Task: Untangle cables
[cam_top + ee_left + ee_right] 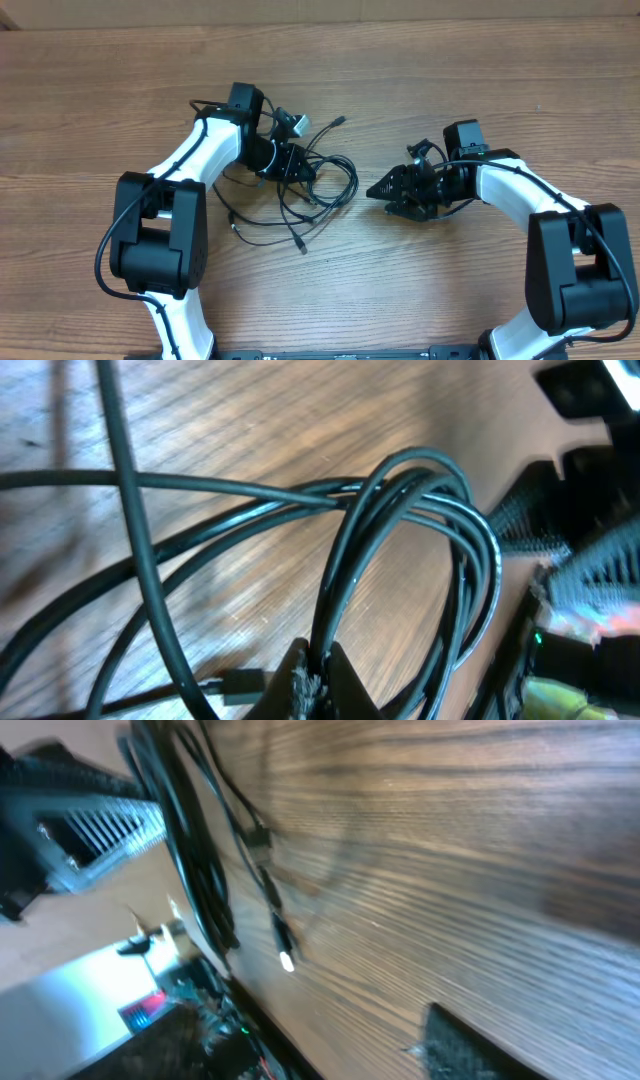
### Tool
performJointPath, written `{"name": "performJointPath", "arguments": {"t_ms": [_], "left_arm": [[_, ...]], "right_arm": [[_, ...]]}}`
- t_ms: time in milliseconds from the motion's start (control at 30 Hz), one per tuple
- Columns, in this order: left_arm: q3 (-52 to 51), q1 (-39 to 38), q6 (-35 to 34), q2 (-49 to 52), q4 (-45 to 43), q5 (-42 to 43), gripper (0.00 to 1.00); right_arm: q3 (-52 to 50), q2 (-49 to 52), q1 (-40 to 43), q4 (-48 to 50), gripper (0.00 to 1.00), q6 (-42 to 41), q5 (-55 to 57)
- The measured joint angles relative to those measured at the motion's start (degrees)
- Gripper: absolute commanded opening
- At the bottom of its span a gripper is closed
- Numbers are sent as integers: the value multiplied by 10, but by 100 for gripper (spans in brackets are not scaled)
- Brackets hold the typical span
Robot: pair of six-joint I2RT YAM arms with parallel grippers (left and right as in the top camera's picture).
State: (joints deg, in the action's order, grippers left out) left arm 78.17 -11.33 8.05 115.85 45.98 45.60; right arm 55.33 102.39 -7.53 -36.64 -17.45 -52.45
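Your cables [305, 195] lie bunched in loose black loops on the wooden table [420, 90], right at the left gripper [298, 165] and close to the right gripper [385, 190]. You cannot count the strands, and no writing is legible. The left gripper appears clamped on a loop. The right gripper holds nothing; its opening is unclear.

Left hand [300, 165] closed, right hand [378, 189] free.

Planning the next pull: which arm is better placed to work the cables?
Left. The left gripper sits in the cables, strands bunched at its fingertips in its wrist view. The right gripper hangs beside the tangle, apparently holding nothing.
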Motion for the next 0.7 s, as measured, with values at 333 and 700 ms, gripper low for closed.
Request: {"name": "performJointPath", "arguments": {"t_ms": [333, 700], "left_arm": [[0, 1, 88, 0, 14, 49, 4], [0, -3, 54, 0, -10, 28, 4]], "right_arm": [[0, 0, -31, 51, 30, -39, -59], [0, 0, -45, 50, 30, -44, -22]]}}
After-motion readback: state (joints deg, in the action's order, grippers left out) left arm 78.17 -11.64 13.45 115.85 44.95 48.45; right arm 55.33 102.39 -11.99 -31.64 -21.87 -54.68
